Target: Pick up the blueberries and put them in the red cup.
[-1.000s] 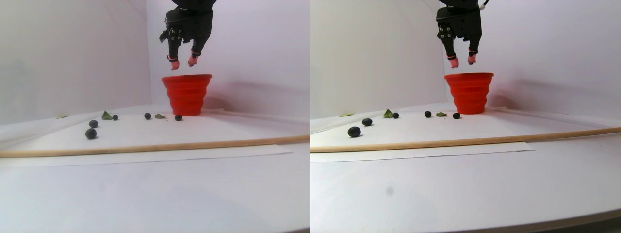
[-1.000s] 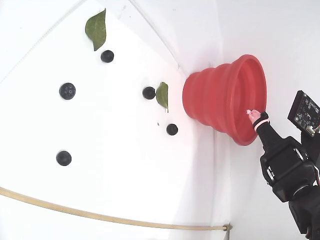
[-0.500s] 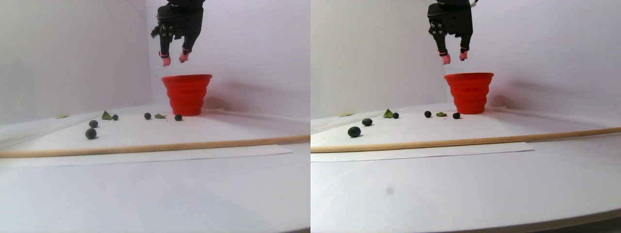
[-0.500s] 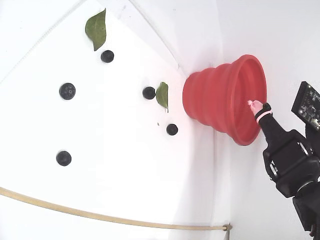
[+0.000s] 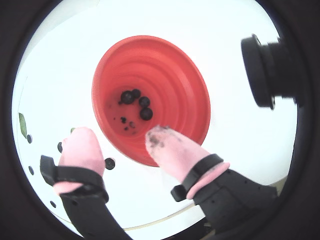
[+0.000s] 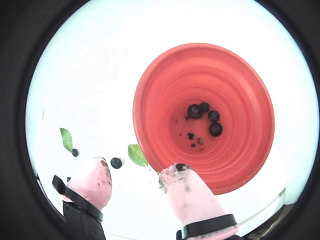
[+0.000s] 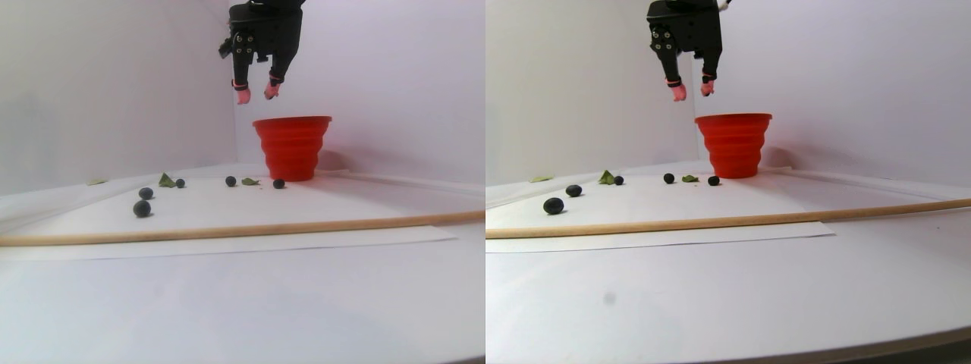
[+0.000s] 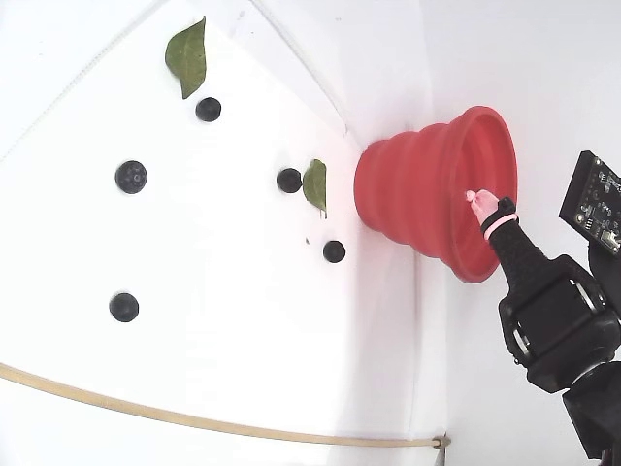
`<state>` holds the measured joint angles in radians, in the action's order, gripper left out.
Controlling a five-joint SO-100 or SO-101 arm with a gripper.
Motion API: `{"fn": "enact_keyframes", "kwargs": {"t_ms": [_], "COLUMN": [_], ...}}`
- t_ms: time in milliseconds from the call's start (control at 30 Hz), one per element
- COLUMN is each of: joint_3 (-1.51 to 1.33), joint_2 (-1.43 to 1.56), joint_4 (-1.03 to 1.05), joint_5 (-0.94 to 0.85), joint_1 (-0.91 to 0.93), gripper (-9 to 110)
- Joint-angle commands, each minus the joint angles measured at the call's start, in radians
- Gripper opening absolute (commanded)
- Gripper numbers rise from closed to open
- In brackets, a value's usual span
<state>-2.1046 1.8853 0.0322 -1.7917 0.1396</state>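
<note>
Red cup (image 6: 165,90) holding blueberries (image 6: 205,117) (wrist views only), tool (image 7: 256,92) parted — empty

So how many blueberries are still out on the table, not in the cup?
5 in the fixed view: one beside the top leaf, one crowned at left, one lower left, one by the second leaf, one nearest the red cup. The cup may hide others.

The wide red ribbed cup (image 6: 250,165) looks rubbery and matt, with smooth stepped walls. The small dark round blueberries (image 6: 195,111) have a dull, faintly shiny skin. The black plastic gripper (image 5: 120,145) wears soft pink matt finger covers (image 5: 172,147), smudged dark. A pale wooden rod (image 7: 250,227) lies on matt white paper (image 7: 303,239).
</note>
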Motion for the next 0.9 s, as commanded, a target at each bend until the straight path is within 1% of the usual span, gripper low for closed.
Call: {"fn": "enact_keyframes", "kwargs": {"t_ms": [0, 467, 867], "joint_3": [0.002, -0.087, -0.104], "joint_2": [0.144, 0.161, 0.075], "joint_4": [0.002, 0.002, -0.021], "joint_5": [-0.009, 0.023, 0.063], "joint_1": [-0.025, -0.078, -0.098], "gripper": [18, 18, 19]}}
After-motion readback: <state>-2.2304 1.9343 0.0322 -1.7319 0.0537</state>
